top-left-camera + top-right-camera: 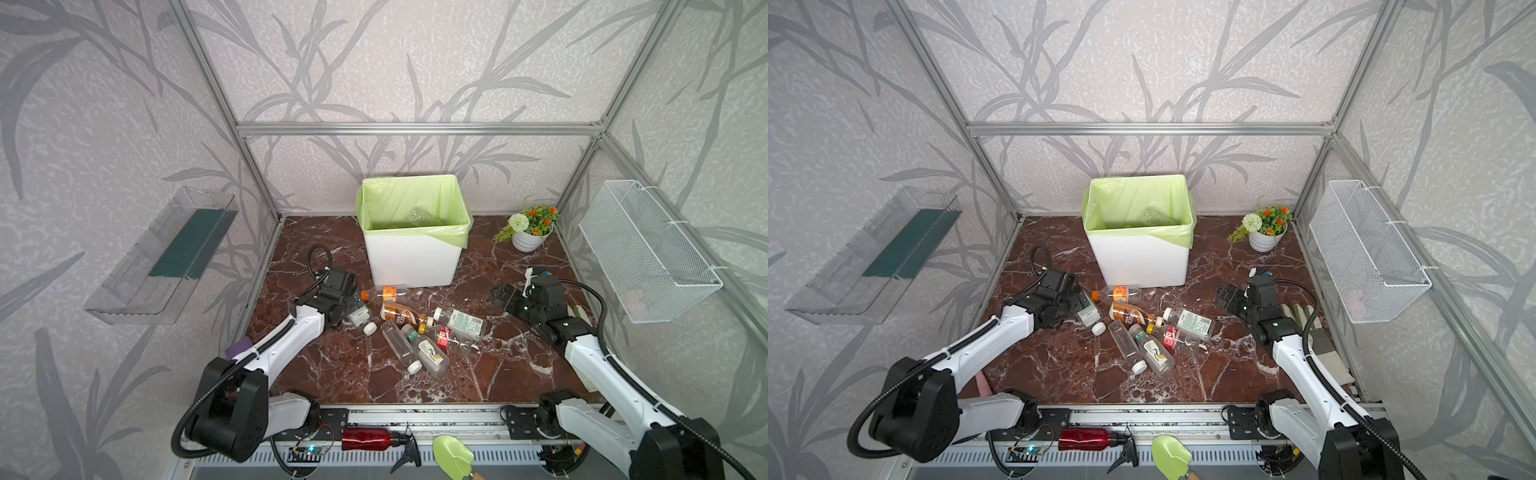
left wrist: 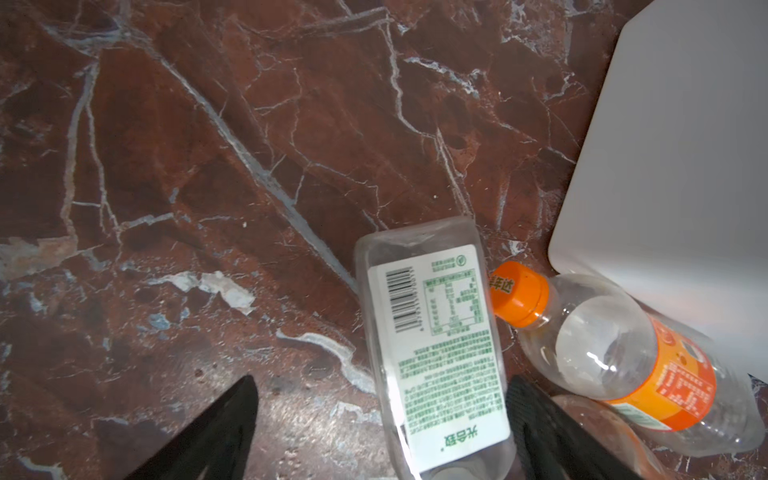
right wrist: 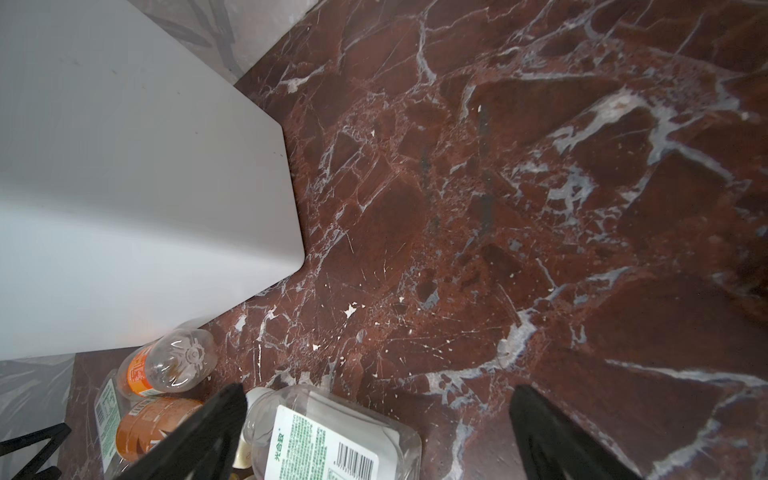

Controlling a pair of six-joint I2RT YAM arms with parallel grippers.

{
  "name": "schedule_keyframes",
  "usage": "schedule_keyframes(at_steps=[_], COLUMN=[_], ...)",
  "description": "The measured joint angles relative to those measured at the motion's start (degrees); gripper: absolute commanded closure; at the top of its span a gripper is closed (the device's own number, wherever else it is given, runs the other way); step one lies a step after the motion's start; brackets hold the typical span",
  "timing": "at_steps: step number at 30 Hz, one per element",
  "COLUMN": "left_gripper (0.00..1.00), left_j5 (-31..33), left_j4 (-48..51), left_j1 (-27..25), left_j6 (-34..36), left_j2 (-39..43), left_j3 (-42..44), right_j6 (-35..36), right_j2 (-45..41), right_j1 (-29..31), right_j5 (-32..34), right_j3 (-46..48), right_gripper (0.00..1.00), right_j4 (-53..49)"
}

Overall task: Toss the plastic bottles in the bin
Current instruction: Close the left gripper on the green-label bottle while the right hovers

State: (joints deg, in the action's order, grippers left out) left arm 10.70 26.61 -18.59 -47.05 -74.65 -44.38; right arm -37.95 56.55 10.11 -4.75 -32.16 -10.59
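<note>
left gripper spread wide, astride a labelled bottle lying on the floor by the bin, not clamped; right gripper spread wide over bare floor, empty; other bottles heaped before the bin

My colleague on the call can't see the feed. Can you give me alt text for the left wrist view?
The left gripper, jaws open, straddles a clear green-labelled bottle lying on the red marble tabletop, near one finger and well clear of the other. Next to it, an orange-capped bottle lies close by the white bin.
</note>
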Motion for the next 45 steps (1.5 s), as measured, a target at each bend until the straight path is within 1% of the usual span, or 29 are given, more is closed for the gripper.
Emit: schedule_keyframes(at_steps=[9, 14, 23, 25, 31, 37, 45], left_gripper=[0.06, 0.07, 0.18, 0.20, 0.19, 0.19, 0.17], left_j5=[0.3, 0.3, -1.0, -1.4, -1.6, -2.1, -1.6], left_j4=[-0.6, -1.2, -2.5, -2.6, -3.0, -2.6, -1.4], left_j1=[-0.8, -0.8, -0.8, -0.8, -0.8, -0.8, -0.3], left_j6=[0.4, 0.9, 2.2, 2.4, 2.5, 2.8, 3.8], left_j2=[-8.2, -11.0, -14.2, -14.5, -14.9, -18.5, -18.5], left_j3=[-3.0, -5.3, -6.1, -6.1, -6.1, -6.9, -6.9], right_j6=[-0.1, -0.2, -0.8, -1.0, -1.2, -1.3, -1.6], right_j2=[-1.0, -1.2, -1.6, -1.9, -3.0, -3.9, -4.3], right_j1=[-2.6, -3.1, -4.1, -4.2, -5.1, -5.5, -5.6], right_j5=[0.3, 0.3, 0.3, 0.3, 0.3, 0.3, 0.3], right_j3=[0.7, 1.1, 2.0, 2.0, 2.2, 2.2, 2.3], right_gripper=[0.01, 0.01, 0.01, 0.01, 0.01, 0.01, 0.01], right_j4=[0.0, 0.1, 0.1, 0.0, 0.0, 0.0, -0.1])
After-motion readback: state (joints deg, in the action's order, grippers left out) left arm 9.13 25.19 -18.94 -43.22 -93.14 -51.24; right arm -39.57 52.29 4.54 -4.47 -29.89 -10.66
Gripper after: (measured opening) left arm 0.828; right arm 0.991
